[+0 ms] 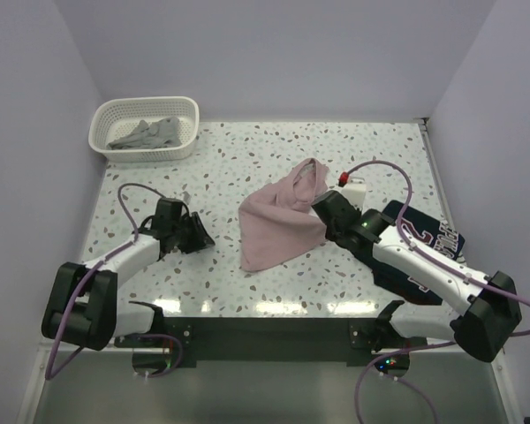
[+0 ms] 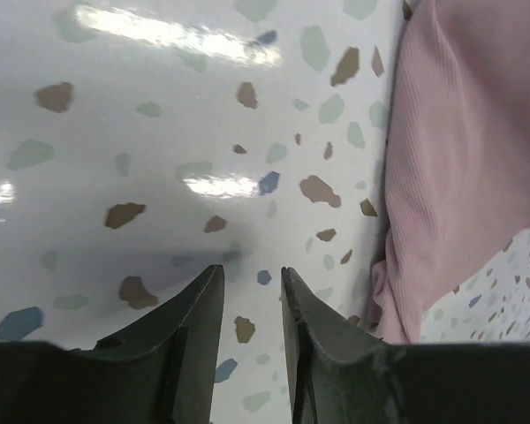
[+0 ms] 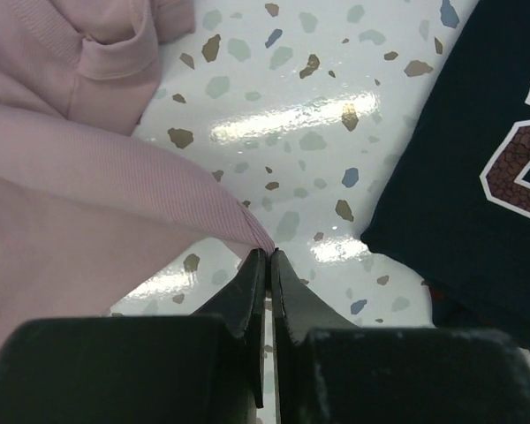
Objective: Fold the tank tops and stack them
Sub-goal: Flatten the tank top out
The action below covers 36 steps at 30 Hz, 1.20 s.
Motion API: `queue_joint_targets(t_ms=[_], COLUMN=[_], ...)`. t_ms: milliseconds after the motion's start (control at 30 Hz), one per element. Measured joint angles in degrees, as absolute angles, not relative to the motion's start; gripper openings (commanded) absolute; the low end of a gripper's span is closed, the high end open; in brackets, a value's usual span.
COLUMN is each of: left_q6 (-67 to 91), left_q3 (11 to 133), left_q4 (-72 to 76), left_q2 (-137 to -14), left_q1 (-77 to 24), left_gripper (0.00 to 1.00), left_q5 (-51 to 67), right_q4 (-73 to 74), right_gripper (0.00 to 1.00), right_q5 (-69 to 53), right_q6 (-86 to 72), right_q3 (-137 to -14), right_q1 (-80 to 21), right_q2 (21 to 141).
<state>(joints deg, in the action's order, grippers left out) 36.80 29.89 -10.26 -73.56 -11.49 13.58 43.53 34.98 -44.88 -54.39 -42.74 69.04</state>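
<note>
The right gripper [image 3: 267,254] pinches an edge of the pink tank top [image 1: 278,225], which lies mid-table beside the navy tank top [image 1: 433,231]. The left gripper [image 2: 252,272] hovers nearby, jaws parted and empty. A neat fold likely calls for carrying that edge across low and level.

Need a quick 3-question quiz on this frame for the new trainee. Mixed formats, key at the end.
1. True or false: the grey tank top lies in the white basket.
2. The right gripper is shut on: A) the navy tank top, B) the pink tank top, C) nothing.
3. Fill in: the left gripper is ___ and holds nothing.
Key: 1 true; 2 B; 3 open.
</note>
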Motion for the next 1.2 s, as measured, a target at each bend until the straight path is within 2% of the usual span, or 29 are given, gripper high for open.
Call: queue_joint_targets(t_ms=[267, 300, 500, 667, 767, 800, 900, 933, 1167, 1200], left_q6=[39.0, 39.9, 43.6, 45.8, 47.1, 47.5, 48.1, 48.1, 45.0, 44.0], left_q3=[29.1, 28.6, 26.2, 26.3, 27.4, 28.1, 31.0, 32.0, 45.1, 47.4], left_q4=[-4.4, -3.2, 3.3, 10.8, 14.6, 15.5, 16.2, 15.2, -3.2, -5.9], left_q2=[-74.7, -74.8, -77.3, -81.0, -84.6, -86.2, -91.3, -92.1, -86.3, -83.8], left_q1=[-23.8, -24.9, -27.3, -28.1, -28.5, -28.7, -28.9, -28.9, -22.3, -20.8], left_gripper=[0.42, 0.46, 0.59, 0.61, 0.48, 0.32, 0.06, 0.02, 0.0, 0.06], left_q5=[17.8, 18.3, 21.3, 23.9, 24.7, 25.0, 24.6, 24.1, 13.4, 11.2], right_q4=[43.9, 43.9, 43.9, 43.9, 44.0, 44.1, 45.2, 45.8, 47.2, 47.2], right_gripper=[0.0, 0.0, 0.0, 0.0, 0.0, 0.0, 0.0, 0.0, 0.0, 0.0], right_q5=[35.3, 35.3, 35.3, 35.3, 35.2, 35.3, 35.1, 35.1, 35.4, 35.4], right_q6=[-44.3, -44.2, -43.4, -42.6, -42.2, -42.0, -40.9, -40.4, -36.6, -36.1], right_q3=[-53.4, -53.3, -53.2, -53.2, -53.4, -53.6, -56.4, -58.1, -74.5, -76.6], right_q1=[-40.8, -40.6, -39.6, -38.8, -38.6, -38.5, -38.5, -38.4, -37.4, -37.4], right_q2=[69.1, 69.2, 69.3, 69.3, 69.3, 69.3, 69.3, 69.3, 70.0, 70.0])
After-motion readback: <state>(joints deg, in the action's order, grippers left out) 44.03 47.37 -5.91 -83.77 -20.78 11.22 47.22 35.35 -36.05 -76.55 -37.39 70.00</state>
